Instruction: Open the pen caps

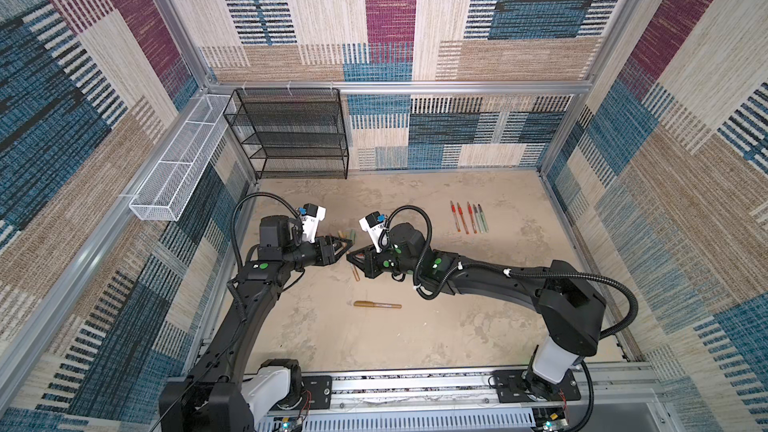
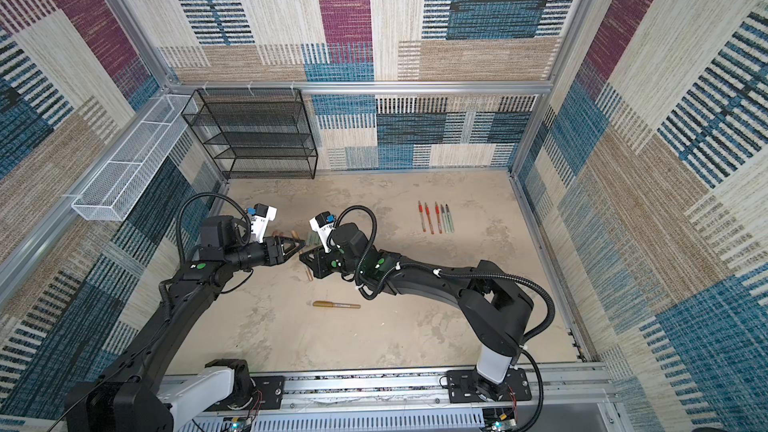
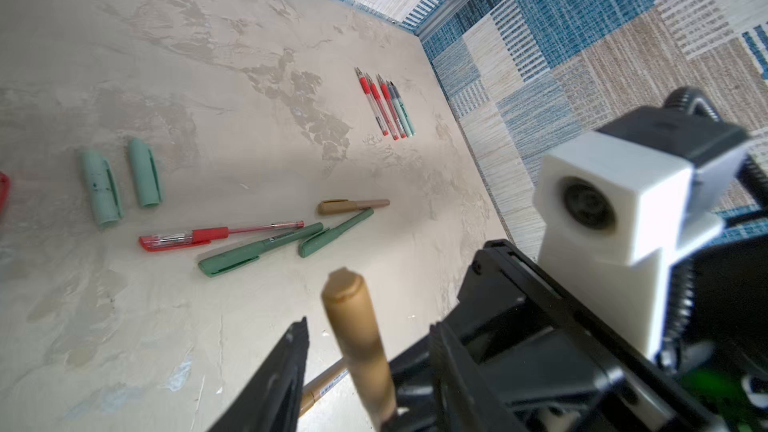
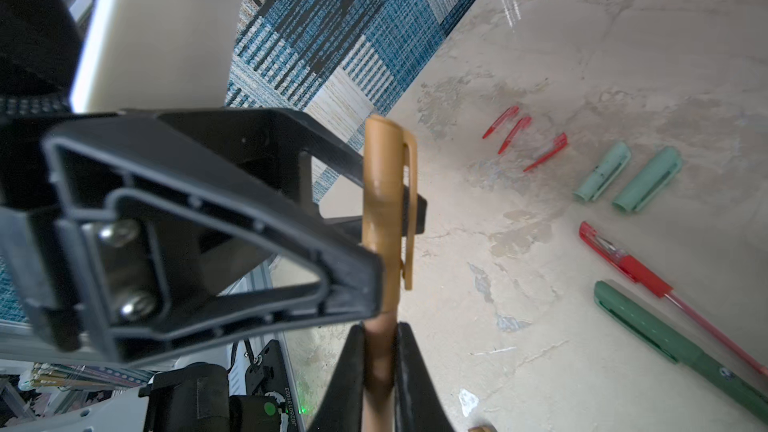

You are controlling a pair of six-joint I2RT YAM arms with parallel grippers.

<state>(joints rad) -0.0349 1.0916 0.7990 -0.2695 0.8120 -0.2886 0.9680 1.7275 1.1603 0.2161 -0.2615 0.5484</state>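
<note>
Uncapping a bronze-gold pen (image 4: 377,371) is the step in hand, judging from the pose. The right end effector (image 4: 379,340) is clamped on its barrel and holds it raised off the counter (image 1: 457,326), left of the middle in both top views. The bronze-gold cap (image 4: 384,184) is on the pen, clip outward. The left end effector (image 4: 395,245) brackets that cap with its jaws partly drawn in. 1 of its fingers (image 4: 357,284) looks to touch the cap, yet the left wrist view shows a gap at the other, so I read it as not clamped. Next, as I judge it, comes finishing the squeeze squarely on the cap, clear of the clip. Then the 2 end effectors draw apart along the pen's line while the right grip holds firm.

Below lie 2 mint caps (image 3: 102,189) and 3 red caps (image 4: 515,135), already off, near a red pen (image 3: 220,234) and 2 dark green pens (image 3: 262,249) that are capped. Room is good toward the front rail (image 1: 415,384), where only 1 gold pen (image 1: 377,305) lies. The left wall (image 1: 124,243) stands near the left end effector's side, and the row of bared pens (image 1: 469,218) is well apart to the right.
</note>
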